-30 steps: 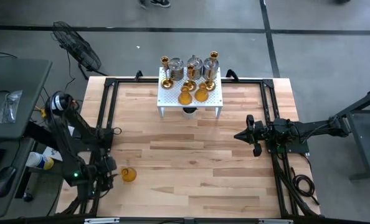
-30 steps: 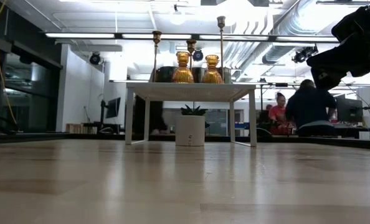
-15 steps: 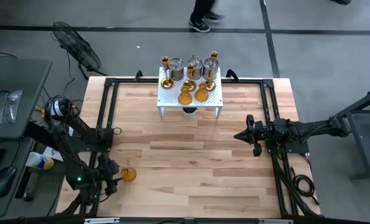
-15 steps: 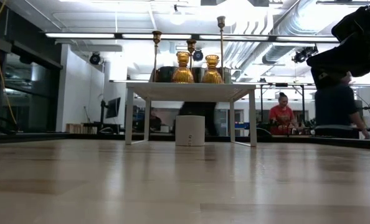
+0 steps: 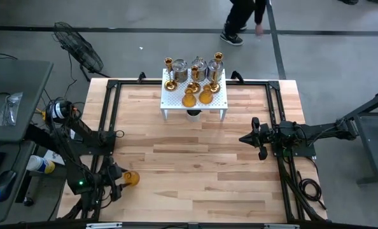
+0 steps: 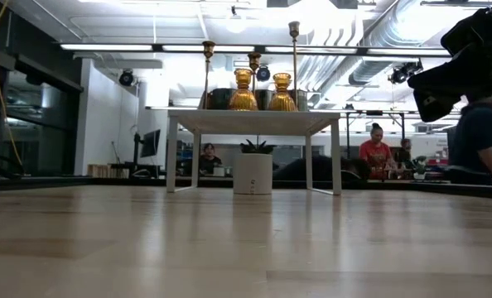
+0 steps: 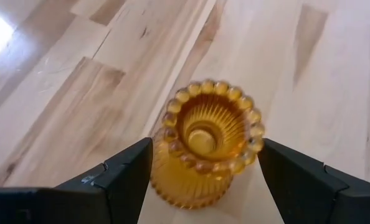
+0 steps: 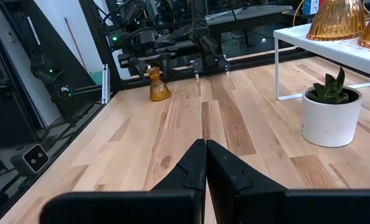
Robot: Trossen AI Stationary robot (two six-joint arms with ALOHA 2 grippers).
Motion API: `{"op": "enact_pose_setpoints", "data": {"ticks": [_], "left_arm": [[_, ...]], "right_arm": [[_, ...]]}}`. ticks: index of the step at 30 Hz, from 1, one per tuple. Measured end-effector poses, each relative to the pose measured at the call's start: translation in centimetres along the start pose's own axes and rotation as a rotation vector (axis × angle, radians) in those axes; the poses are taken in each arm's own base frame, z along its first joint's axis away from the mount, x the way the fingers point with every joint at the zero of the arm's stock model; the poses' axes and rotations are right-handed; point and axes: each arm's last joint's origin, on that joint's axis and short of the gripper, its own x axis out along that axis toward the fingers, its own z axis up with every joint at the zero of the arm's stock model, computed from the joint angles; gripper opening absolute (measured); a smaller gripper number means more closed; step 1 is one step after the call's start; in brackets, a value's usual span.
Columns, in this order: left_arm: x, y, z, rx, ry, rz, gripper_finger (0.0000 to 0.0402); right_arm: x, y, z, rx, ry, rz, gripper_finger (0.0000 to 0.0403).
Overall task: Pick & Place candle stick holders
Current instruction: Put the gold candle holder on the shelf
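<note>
A squat amber-orange candle stick holder [image 5: 131, 179] stands upright on its base on the table near the near left corner; it also shows in the right wrist view [image 8: 158, 87]. My left gripper [image 5: 119, 180] is open, and its two fingers stand on either side of the holder [image 7: 205, 134]. My right gripper [image 5: 243, 138] is shut and empty above the table's right side. Slim gold candlesticks [image 5: 169, 75], amber holders [image 5: 189, 99] and silvery-grey jars [image 5: 198, 67] stand on the white perforated rack [image 5: 218, 102] at the far edge. My left gripper has one finger [image 7: 132, 168] on each side of the amber holder's ribbed body [image 7: 172, 180], coming at a downward slant from the table's left. The holder stands upright on the table. Whether the fingers touch it, I cannot tell.
A small white pot with a green plant [image 8: 331, 118] stands under the rack. Black frame rails [image 5: 109, 114] run along the table's left and right sides. People move in the room beyond the far edge.
My left gripper has moved toward the table's near edge and toward the amber holder, so that its open fingers now stand on either side of it. The holder has stayed in place.
</note>
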Motion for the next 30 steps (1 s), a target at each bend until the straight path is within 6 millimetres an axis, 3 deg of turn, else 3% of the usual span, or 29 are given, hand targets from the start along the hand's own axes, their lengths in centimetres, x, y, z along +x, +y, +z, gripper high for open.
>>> {"op": "enact_pose_setpoints", "data": {"ticks": [6, 23, 30], "left_arm": [[0.0, -0.1, 0.3, -0.004, -0.079, -0.014, 0.0284], [0.8, -0.2, 0.9, 0.005, -0.032, 0.019, 0.0284], [0.8, -0.2, 0.9, 0.003, -0.024, 0.017, 0.0232]], "right_arm": [[0.0, 0.0, 0.0, 0.000, 0.000, 0.000, 0.0003], [0.0, 0.0, 0.0, 0.000, 0.000, 0.000, 0.0003], [0.0, 0.0, 0.0, 0.000, 0.000, 0.000, 0.0003]]}}
